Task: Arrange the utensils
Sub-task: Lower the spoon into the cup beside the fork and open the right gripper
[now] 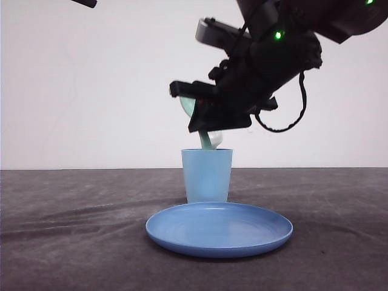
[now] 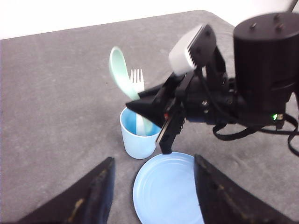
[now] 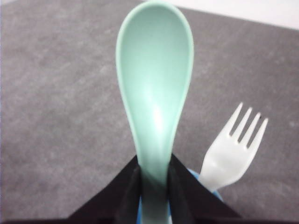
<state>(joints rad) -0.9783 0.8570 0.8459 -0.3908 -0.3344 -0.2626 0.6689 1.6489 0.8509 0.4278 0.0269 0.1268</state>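
My right gripper point(image 1: 193, 110) hangs tilted just above the light blue cup point(image 1: 207, 176), shut on the handle of the pale mint-green spoon point(image 3: 154, 93). The spoon's bowl points up and its handle end point(image 1: 206, 143) dips into the cup. A white fork point(image 3: 233, 153) stands in the cup beside it, tines up. In the left wrist view the spoon point(image 2: 120, 71), fork point(image 2: 137, 82) and cup point(image 2: 136, 139) sit beyond the right gripper point(image 2: 148, 122). My left gripper point(image 2: 152, 196) is open above the near side of the blue plate point(image 2: 164, 192), holding nothing.
The round blue plate point(image 1: 219, 230) lies on the dark grey table point(image 1: 73, 230) directly in front of the cup, close to it. The right arm's black body and cable point(image 2: 261, 79) hang over the area to the right of the cup.
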